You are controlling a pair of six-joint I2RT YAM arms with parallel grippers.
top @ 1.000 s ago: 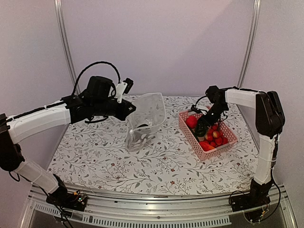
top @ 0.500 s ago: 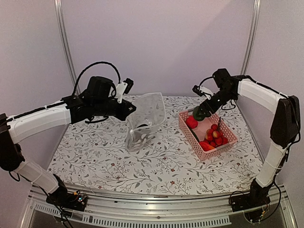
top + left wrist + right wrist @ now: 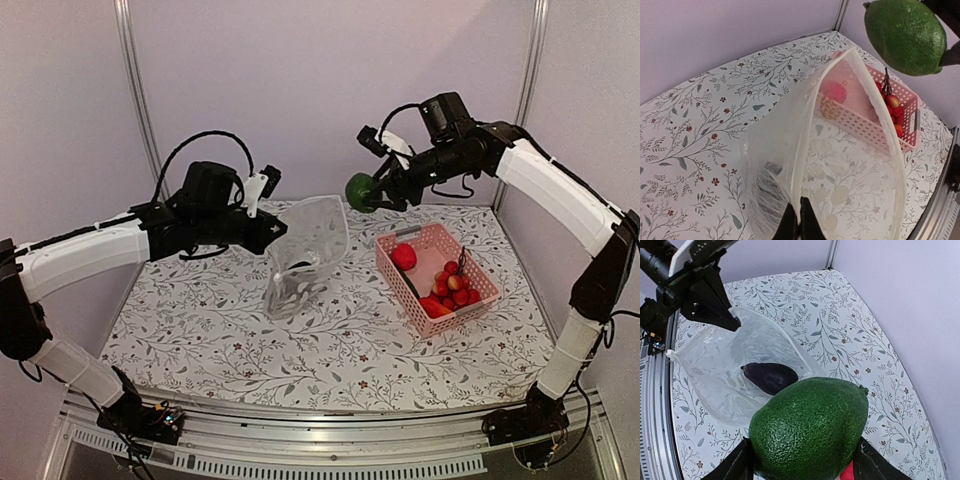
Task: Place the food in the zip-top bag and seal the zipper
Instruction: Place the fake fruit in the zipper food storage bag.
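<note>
My left gripper [image 3: 274,231] [image 3: 799,220] is shut on the rim of the clear zip-top bag [image 3: 303,255] [image 3: 840,165] and holds its mouth open and raised. A dark purple eggplant [image 3: 771,377] [image 3: 298,267] lies inside the bag. My right gripper [image 3: 372,192] [image 3: 802,462] is shut on a green round piece [image 3: 360,191] [image 3: 812,430] [image 3: 905,35], held high in the air just right of the bag's mouth. Red round fruits [image 3: 403,256] and a cluster of small tomatoes [image 3: 458,290] [image 3: 892,107] lie in the pink basket [image 3: 432,318]. The zipper strip [image 3: 800,165] runs along the bag's rim.
The pink lattice basket stands on the right of the floral tablecloth [image 3: 200,330]. White walls and metal posts [image 3: 135,90] close the back and sides. The left arm's black wrist and fingers show in the right wrist view [image 3: 700,295].
My right gripper has lifted the green piece out of the pink basket and carried it up and left toward the bag's mouth. The left gripper and bag have stayed still.
</note>
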